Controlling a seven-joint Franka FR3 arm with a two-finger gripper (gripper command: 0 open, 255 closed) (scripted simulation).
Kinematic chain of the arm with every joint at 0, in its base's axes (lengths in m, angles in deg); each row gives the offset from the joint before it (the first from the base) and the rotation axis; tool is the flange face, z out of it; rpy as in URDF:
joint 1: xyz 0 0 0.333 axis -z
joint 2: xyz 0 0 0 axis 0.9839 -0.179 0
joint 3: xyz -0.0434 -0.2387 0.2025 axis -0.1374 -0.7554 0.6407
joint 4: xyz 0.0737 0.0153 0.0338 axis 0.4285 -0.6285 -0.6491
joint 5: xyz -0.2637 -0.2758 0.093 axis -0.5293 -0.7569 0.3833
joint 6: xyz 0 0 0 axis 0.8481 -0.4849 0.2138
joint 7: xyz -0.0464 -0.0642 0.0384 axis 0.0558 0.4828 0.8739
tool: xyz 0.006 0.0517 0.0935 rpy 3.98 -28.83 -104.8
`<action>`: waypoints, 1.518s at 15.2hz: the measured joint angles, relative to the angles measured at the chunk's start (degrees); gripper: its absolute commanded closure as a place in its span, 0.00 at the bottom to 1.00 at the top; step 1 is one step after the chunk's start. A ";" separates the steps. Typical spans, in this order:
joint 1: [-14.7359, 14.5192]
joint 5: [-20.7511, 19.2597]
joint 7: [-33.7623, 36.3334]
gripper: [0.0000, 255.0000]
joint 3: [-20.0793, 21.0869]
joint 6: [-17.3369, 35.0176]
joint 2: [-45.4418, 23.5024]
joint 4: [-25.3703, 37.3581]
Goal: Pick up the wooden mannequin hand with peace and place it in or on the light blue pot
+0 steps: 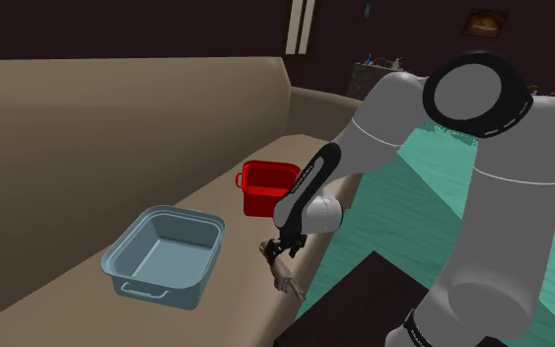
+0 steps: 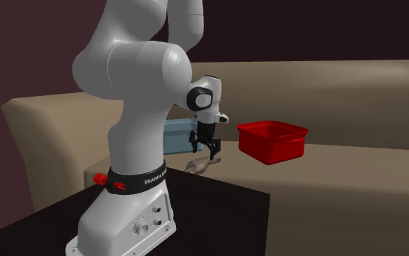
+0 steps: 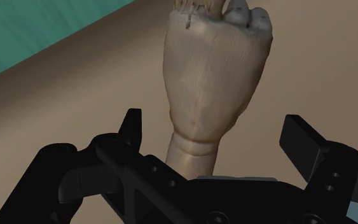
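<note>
The wooden mannequin hand (image 1: 289,285) lies flat on the tan sofa seat (image 1: 236,296) close to its front edge. My black gripper (image 1: 277,252) hangs just above it, open. In the wrist view the wooden hand (image 3: 212,70) has its wrist between my spread fingers (image 3: 131,130), which stand clear of it on both sides. The light blue pot (image 1: 157,287), a rectangular tub with side handles, sits on the seat toward the shoulder view's left of the gripper. In the second exterior view the gripper (image 2: 208,149) hovers over the wooden hand (image 2: 199,166), with the blue pot (image 2: 175,134) behind it.
A red pot (image 1: 265,187) stands on the seat beyond the gripper, toward the sofa arm; it is also in the second exterior view (image 2: 272,140). The sofa back (image 1: 117,118) rises behind the pots. A dark stand (image 2: 217,211) and teal floor (image 1: 403,197) lie off the seat's front edge.
</note>
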 measured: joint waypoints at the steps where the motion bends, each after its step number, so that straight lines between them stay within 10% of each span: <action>1: 0.45 0.96 -0.75 0.00 0.81 0.98 -1.28 0.35; 12: 2.28 3.46 -3.03 0.00 3.52 4.34 -6.25 2.24; 13: 2.28 3.46 -3.03 1.00 3.52 4.34 -6.25 2.24; 23: 2.29 3.46 -3.04 1.00 3.52 4.36 -6.25 2.25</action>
